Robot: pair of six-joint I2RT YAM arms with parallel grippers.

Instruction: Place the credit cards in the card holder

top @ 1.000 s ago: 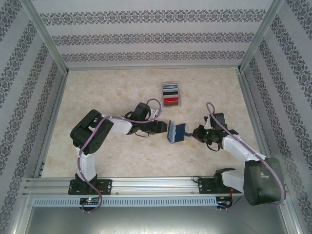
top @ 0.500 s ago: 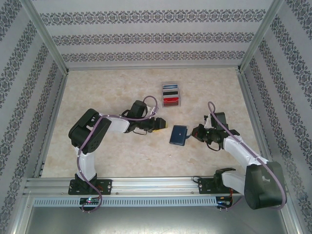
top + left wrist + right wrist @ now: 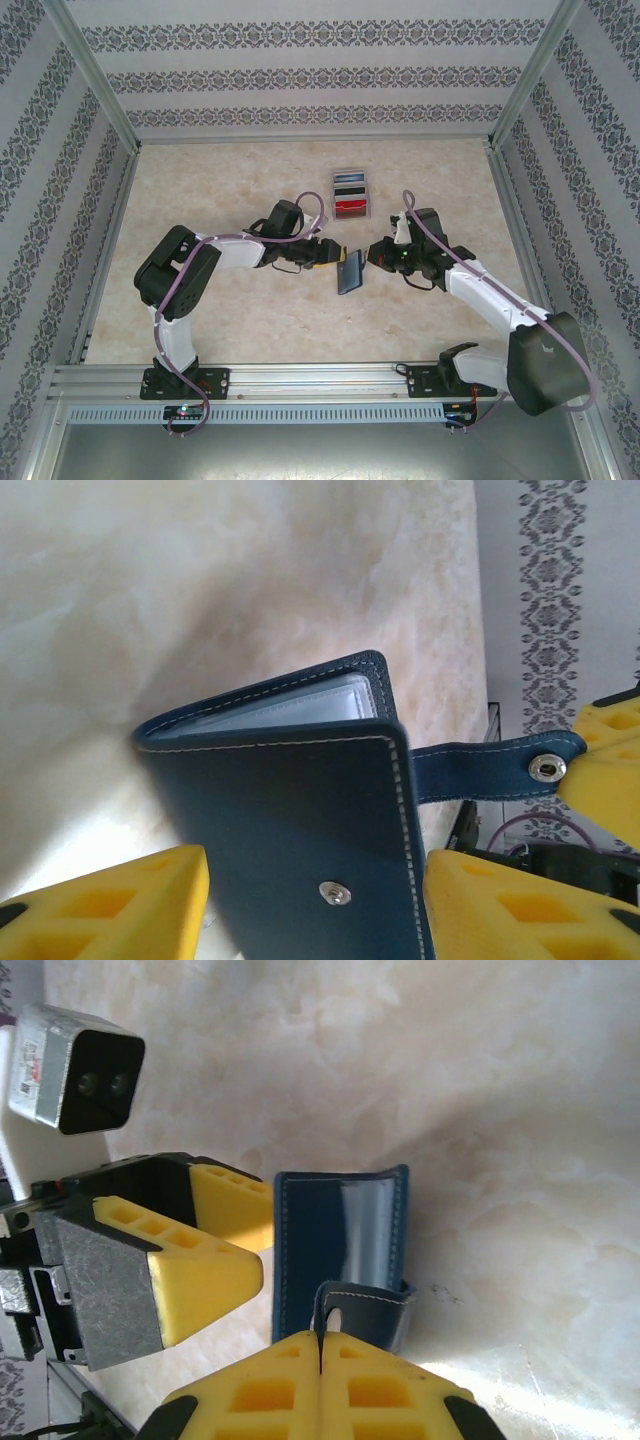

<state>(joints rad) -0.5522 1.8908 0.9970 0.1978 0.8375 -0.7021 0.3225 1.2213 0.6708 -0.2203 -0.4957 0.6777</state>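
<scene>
Here, right gripper [image 3: 320,1348] pinches card holder [image 3: 340,1240] tab; left gripper [image 3: 315,885] straddles it, grip unclear.

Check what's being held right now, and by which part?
Right gripper is shut on the card holder by its clasp tab. Left gripper straddles the cover; grip unclear.

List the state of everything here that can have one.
card holder: unsnapped, ajar, tipped up on edge.
left gripper: open, fingers either side of the card holder.
clasp tab: undone, pulled out from the cover.
right gripper: shut on the clasp tab.
credit cards: slotted in the clear rack, untouched.
</scene>
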